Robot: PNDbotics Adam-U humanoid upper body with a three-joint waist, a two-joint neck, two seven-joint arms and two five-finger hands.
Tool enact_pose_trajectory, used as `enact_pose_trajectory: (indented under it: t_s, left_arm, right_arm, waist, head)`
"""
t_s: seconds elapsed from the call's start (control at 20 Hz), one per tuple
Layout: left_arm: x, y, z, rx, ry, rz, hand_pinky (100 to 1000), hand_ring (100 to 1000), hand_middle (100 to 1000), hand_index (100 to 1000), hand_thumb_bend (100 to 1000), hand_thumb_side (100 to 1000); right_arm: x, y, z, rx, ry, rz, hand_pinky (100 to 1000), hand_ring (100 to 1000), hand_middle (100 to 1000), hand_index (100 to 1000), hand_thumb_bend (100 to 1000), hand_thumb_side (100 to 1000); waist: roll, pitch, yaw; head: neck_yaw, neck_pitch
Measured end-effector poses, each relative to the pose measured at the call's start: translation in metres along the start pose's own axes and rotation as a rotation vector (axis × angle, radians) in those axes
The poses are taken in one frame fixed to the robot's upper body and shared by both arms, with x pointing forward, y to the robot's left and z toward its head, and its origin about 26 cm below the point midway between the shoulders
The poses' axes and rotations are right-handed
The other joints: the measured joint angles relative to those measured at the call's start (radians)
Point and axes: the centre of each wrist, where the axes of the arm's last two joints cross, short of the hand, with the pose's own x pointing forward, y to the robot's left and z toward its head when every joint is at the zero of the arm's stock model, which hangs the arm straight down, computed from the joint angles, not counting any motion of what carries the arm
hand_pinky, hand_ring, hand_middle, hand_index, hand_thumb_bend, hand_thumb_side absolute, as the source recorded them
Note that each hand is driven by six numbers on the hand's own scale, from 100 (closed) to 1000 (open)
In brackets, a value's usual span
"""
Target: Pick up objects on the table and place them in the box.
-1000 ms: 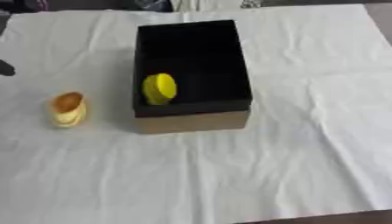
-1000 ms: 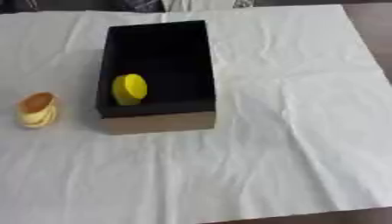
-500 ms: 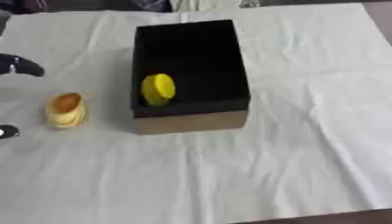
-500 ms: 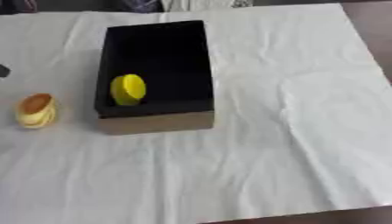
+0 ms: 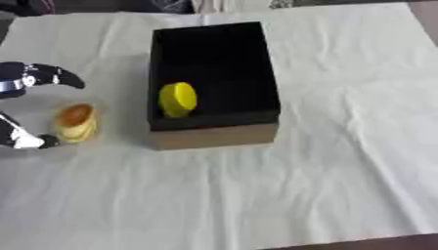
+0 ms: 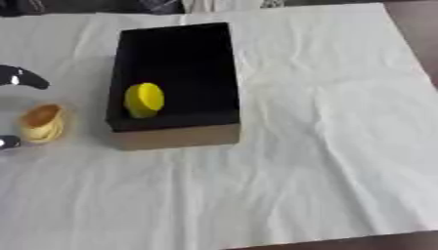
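The bench (image 5: 342, 146) under its white wrinkled cloth carries the black open-topped cardboard box (image 5: 214, 83) upper middle of frame, with a yellow rounded object (image 5: 177, 99) already inside at its lower left. The small orange-and-cream stacked object (image 5: 75, 122) sits just left of the box. The robot's left hand (image 5: 26, 80) at the left edge is the near one, spread open with nothing in it, one finger above the object and another below-left, so the object lies just to the hand's right.

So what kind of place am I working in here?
Probably a staged tabletop test setup, not a home: a table under a plain white cloth, one open black box holding a yellow object, and one small tan item.
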Motion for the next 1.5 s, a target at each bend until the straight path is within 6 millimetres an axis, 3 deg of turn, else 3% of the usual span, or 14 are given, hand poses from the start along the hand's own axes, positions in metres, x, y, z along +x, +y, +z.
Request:
enact_pose_trajectory:
  t_s: [0.35,0.7,1.05,1.25,1.5]
  left_arm:
    - [0.000,-0.003,-0.006,-0.021,0.021,-0.013,949,965,890,940,544,100]
    - [-0.006,-0.017,-0.030,-0.039,0.039,-0.019,938,957,884,942,483,100]
    - [-0.003,-0.018,-0.049,-0.003,0.013,-0.046,913,937,860,928,429,100]
    - [-0.004,-0.021,-0.056,-0.006,0.018,-0.062,827,850,760,855,323,100]
    - [-0.004,-0.022,-0.058,0.044,0.053,-0.113,680,681,566,674,214,100]
  right_arm:
    - [0.000,0.001,-0.001,0.002,0.009,-0.012,933,896,538,823,100,100]
    - [0.000,0.003,0.000,0.009,0.019,-0.026,937,898,535,823,100,100]
    - [-0.001,0.006,0.000,0.022,0.031,-0.035,939,900,532,823,100,100]
    - [-0.001,0.007,0.001,0.025,0.039,-0.037,943,901,531,823,100,100]
    - [-0.002,0.008,0.002,0.029,0.051,-0.043,946,902,520,823,100,100]
  waist:
    - [-0.006,0.000,0.004]
    - [-0.008,0.000,0.000]
    - [-0.007,0.001,-0.007]
    - [-0.006,0.007,-0.010]
    - [-0.005,0.007,-0.011]
  head:
    - [0.000,0.000]
    - [0.002,0.000]
    - [0.008,-0.001]
    - [0.010,-0.001]
    - [0.010,-0.001]
